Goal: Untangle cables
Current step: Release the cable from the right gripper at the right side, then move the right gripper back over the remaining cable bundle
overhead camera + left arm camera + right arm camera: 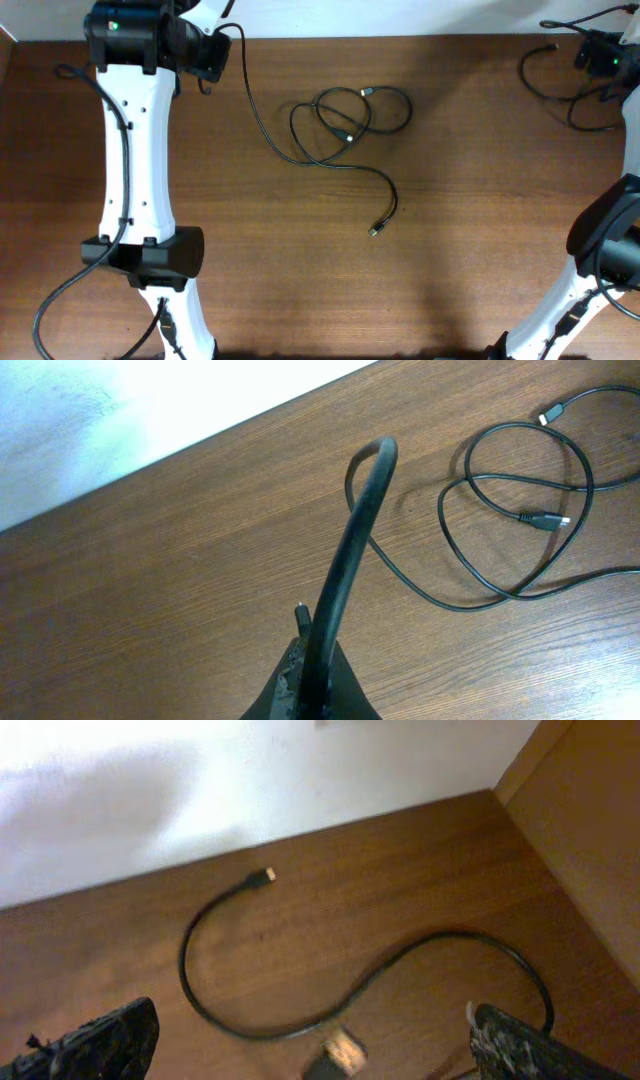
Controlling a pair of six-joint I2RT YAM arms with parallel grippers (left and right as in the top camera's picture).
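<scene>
The left gripper (213, 52) is clamped on one end of a thin black cable (345, 550). The cable arches up out of the closed jaws and drops to the wooden table (470, 260) just ahead of them. Farther ahead and off to the gripper's right, the cord runs into a loose tangle (350, 112) of overlapping black loops. Two small metal-tipped plugs (545, 518) lie among the loops, and a trailing plug (375, 231) lies out beyond them. The right gripper (315, 1045) is spread wide, its fingers (100, 1040) holding nothing. A separate cord (187, 965), also thin and black, lies curved on the table between and ahead of them, with a silvery connector (343, 1048) just below the gap.
</scene>
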